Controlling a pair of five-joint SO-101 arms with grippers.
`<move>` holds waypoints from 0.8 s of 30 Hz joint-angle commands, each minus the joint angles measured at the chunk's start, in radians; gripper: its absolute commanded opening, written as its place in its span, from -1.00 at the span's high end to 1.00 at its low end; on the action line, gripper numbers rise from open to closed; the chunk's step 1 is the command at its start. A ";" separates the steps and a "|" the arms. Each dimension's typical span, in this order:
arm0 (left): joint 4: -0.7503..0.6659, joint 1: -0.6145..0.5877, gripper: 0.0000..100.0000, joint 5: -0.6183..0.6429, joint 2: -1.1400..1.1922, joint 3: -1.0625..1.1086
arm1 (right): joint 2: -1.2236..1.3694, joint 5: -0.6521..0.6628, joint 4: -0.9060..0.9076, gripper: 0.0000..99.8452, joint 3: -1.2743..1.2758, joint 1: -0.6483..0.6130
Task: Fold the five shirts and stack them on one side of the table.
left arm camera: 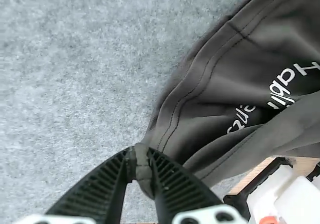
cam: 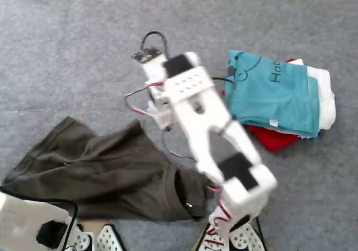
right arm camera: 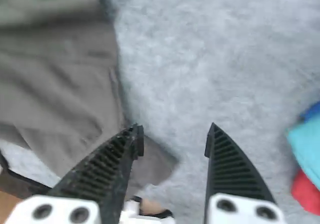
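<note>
Dark grey-green, the unfolded shirt is lying spread out and wrinkled on the near left part of the grey felt table. The left gripper is pinching one edge of this shirt. A small fold of the cloth is being squeezed tight between its two black fingers. White letters are showing on the shirt in the left wrist view.

The right gripper is hanging partly open above the spot where the shirt's edge meets the bare table, and it is holding nothing. The right arm is leaning from the near edge out over the middle of the table.

On the right side of the table, a pile of folded shirts is sitting apart from the dark one. A teal shirt is lying on top. A white shirt is peeking out under it, and a red shirt is sticking out near the bottom.
</note>
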 commanded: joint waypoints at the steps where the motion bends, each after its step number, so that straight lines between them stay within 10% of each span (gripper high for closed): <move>1: 0.014 -0.002 0.94 -0.020 -0.011 -0.001 | 0.163 -0.167 0.032 0.67 -0.147 -0.072; 6: 0.014 0.028 0.94 -0.020 -0.011 0.081 | 0.300 -0.275 0.034 0.93 -0.252 -0.146; 15: 0.011 0.076 0.94 0.044 -0.011 0.133 | 0.506 -0.347 0.025 0.50 -0.367 -0.175; 24: 0.011 0.087 0.94 0.052 -0.009 0.133 | 0.613 -0.262 0.040 0.96 -0.499 -0.123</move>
